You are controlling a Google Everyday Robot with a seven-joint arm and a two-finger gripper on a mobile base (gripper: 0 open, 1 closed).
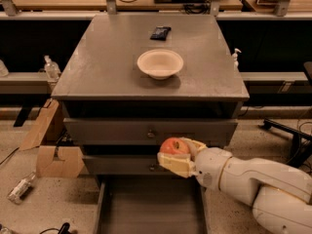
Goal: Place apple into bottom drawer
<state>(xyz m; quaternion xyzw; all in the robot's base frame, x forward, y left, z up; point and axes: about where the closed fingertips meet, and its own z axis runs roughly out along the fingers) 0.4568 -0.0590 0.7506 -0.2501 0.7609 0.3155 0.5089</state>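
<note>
The apple (174, 146) is pinched in the gripper (178, 154), whose pale yellow fingers (171, 164) are closed against it from below and from the right. The gripper is held in front of the cabinet, level with the middle drawer (122, 164) and just above the far end of the bottom drawer (146, 206). The bottom drawer is pulled out toward the near side and its flat grey floor is exposed. The pick-up and the carry to the cabinet are judged to be done. What is left is judged to be the lowering of the apple into the open drawer, its release, and the withdrawal of the arm (263, 184), which is seen reaching in from the near right.

The cabinet top (107, 62) is a grey metal surface. A white bowl (160, 63) is set near its middle, and a small dark packet (160, 32) is laid farther back, well apart from the bowl. The top drawer (107, 130) is shut, and a small knob (152, 133) is seen on its front.

The floor is speckled. A folded cardboard box (56, 152) is stood just to the left of the cabinet, and a small bottle (19, 189) is laid on the floor near left. Workbenches with cables are seen along the far side, and a chair base (285, 128) is seen at the right.
</note>
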